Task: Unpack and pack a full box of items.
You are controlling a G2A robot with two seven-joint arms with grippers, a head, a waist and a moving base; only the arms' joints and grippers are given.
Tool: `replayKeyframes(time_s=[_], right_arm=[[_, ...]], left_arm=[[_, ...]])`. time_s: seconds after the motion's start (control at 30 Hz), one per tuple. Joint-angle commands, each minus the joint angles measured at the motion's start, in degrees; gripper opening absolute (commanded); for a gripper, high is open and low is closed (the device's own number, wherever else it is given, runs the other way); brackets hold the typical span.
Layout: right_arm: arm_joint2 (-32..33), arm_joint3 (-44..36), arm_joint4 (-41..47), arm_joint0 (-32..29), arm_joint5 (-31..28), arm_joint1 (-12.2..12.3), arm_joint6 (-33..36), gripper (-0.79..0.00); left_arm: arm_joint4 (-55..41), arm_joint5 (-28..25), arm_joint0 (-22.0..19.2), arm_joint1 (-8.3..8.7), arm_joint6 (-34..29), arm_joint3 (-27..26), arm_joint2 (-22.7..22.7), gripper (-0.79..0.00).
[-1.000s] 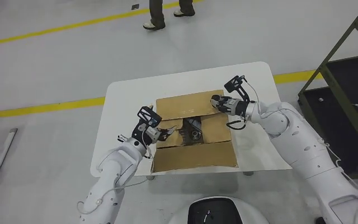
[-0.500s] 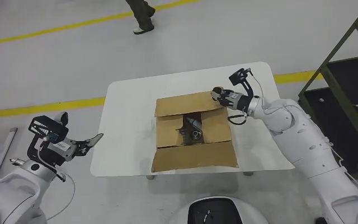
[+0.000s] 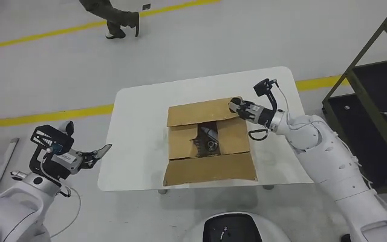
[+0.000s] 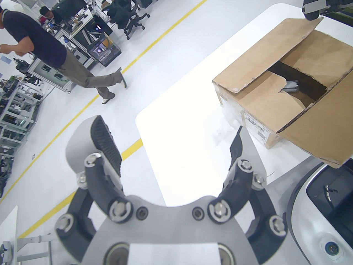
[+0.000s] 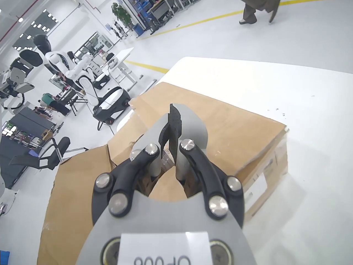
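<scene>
Cardboard box (image 3: 205, 169) unmoved; left end effector (image 3: 89, 139) stays withdrawn.

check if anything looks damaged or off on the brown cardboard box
Yes: the brown cardboard box has an inner flap with a ragged, torn edge beside the dark opening. Its top flaps also sit half-open and uneven instead of lying flat.

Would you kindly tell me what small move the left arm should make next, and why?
Probably bring the left claw in over the white table toward the brown cardboard box: it hangs open beyond the table's edge, while the box's flaps are only partly parted and the closed right claw sits at its far corner.
</scene>
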Motion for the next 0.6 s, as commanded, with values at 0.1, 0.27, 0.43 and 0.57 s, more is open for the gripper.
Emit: replayKeyframes(time_s=[0.1,0.27,0.43,0.57], right_arm=[[0.0,0.0,0.0,0.0,0.0,0.0,0.0,-0.785],[-0.2,-1.8,-0.9,-0.4,1.9,0.0,-0.3,-0.785],[-1.8,-1.1,-0.7,0.3,2.1,-0.2,1.9,-0.785],[-3.9,1.5,-1.4,1.8,3.5,-0.7,2.2,-0.785]], left_arm=[[0.0,0.0,0.0,0.0,0.0,0.0,0.0,0.0],[0.0,0.0,0.0,0.0,0.0,0.0,0.0,0.0],[0.0,0.0,0.0,0.0,0.0,0.0,0.0,0.0],[0.0,0.0,0.0,0.0,0.0,0.0,0.0,0.0]])
